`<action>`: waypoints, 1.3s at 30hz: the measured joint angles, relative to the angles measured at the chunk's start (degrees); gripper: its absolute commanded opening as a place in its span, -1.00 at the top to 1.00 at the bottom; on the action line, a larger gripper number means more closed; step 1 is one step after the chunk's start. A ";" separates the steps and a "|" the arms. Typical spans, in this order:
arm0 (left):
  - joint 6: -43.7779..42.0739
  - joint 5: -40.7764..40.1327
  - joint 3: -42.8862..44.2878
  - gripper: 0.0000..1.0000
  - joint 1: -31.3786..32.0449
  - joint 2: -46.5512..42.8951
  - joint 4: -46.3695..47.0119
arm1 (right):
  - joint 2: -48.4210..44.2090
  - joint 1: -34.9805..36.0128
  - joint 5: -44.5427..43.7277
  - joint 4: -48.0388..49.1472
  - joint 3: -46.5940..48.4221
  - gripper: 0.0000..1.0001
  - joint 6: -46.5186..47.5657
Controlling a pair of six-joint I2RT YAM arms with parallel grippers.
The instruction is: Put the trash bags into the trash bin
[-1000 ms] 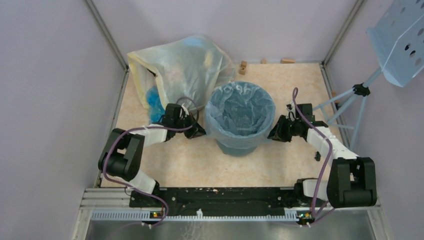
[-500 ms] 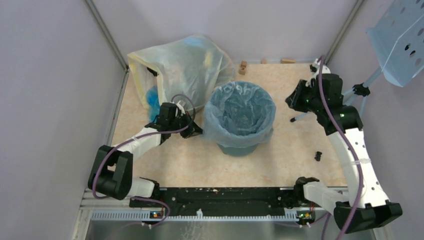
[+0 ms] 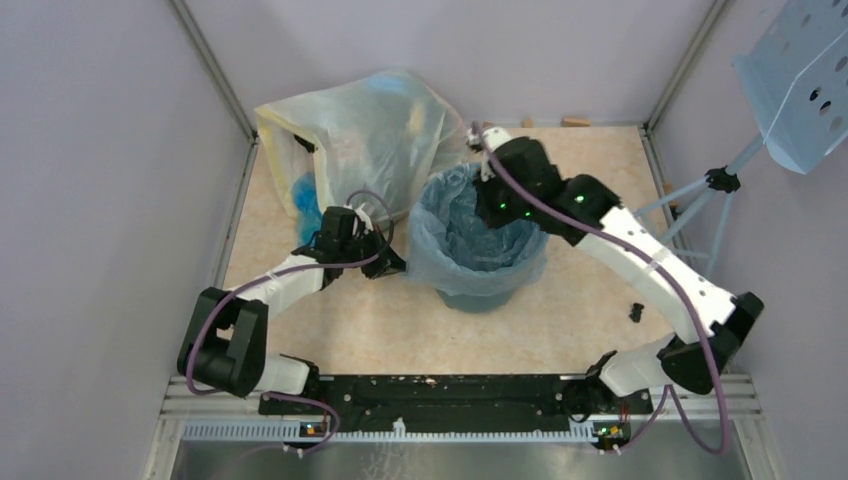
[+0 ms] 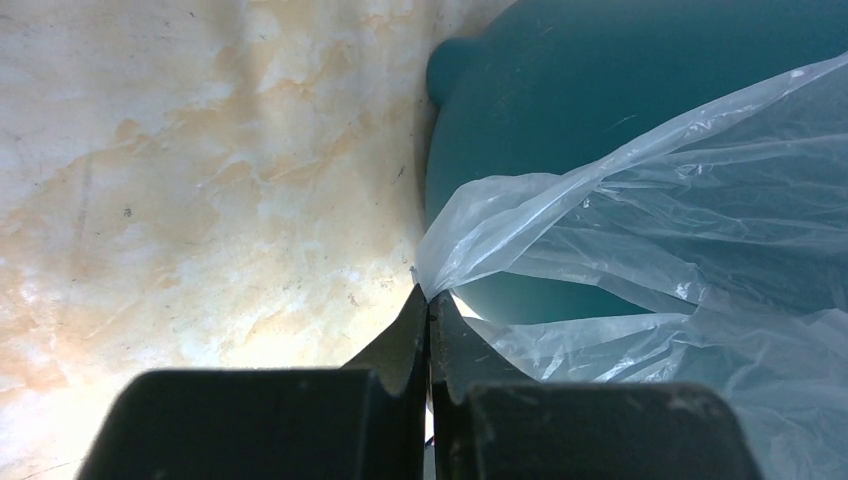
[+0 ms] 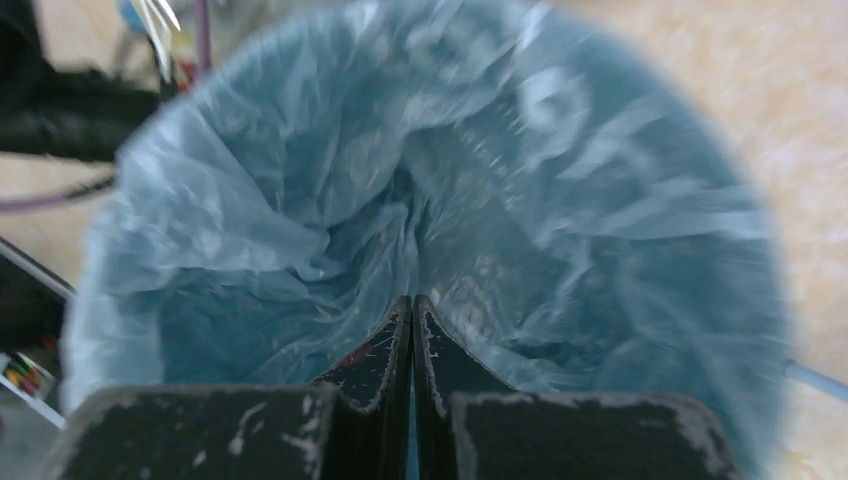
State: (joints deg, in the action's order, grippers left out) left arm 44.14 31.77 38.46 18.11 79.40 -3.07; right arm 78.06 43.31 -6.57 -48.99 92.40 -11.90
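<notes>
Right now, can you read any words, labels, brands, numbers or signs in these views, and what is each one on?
None can be read. The trash bin, the pale-blue liner bag and the yellowish bag show no print. Pale scuffs on the right gripper are wear, not letters; that view is blurred.

The trash bag (image 4: pixel 640 200) is thin, crinkly, glossy plastic; the trash bin (image 4: pixel 600 60) smooth matt plastic.

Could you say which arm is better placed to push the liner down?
Probably right: the right gripper, shut, hangs over the trash bin, aimed into the trash bag; the left gripper pinches its edge outside.
</notes>
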 measured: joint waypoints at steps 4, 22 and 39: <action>-0.50 -0.09 0.00 1.00 0.00 0.66 0.15 | 4.20 4.04 -0.39 0.55 -7.52 1.00 1.40; -0.55 -0.07 -0.07 0.91 0.39 4.68 3.54 | 14.71 0.37 4.81 7.82 -23.54 1.00 -1.79; 1.55 -1.11 2.08 0.62 0.39 -5.81 -0.52 | 23.80 -0.59 10.21 12.09 -27.15 1.00 -2.91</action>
State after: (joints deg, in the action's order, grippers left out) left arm 45.69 30.65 40.53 18.50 73.58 -3.60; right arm 101.86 42.72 3.64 -36.91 65.25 -14.81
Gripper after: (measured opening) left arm 0.160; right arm 0.003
